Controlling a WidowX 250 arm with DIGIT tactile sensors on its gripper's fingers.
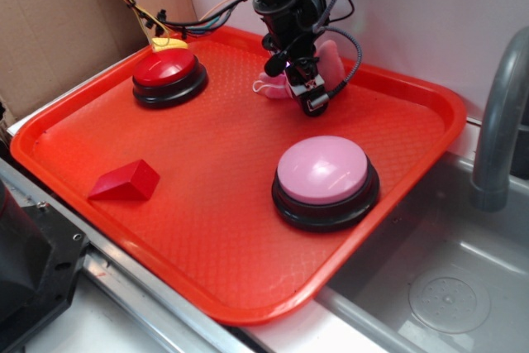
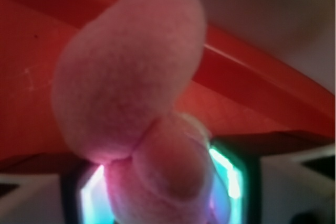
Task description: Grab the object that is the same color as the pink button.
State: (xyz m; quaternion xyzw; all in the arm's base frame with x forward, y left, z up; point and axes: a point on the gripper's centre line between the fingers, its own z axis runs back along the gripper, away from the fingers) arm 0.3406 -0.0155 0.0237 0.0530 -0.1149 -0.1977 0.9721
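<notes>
While the gripper point(image 1: 304, 88) hung at the tray's point(image 1: 207, 279) far side, the pink plush toy point(image 2: 131, 87) sat right between its jaws, which seemed clamped on it, its long axis running upward, well apart from the pink button point(image 1: 324, 171).

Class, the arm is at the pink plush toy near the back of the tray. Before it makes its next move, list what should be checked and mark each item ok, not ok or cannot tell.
1. Gripper is at the pink plush toy, not the red wedge: ok.
2. Toy matches the pink button in colour: ok.
3. Toy sits between the fingers in the wrist view: ok.
4. Fingers firmly closed on the toy: cannot tell.
5. Toy lifted off the tray: cannot tell.
6. Red button is apart from the gripper: ok.
</notes>
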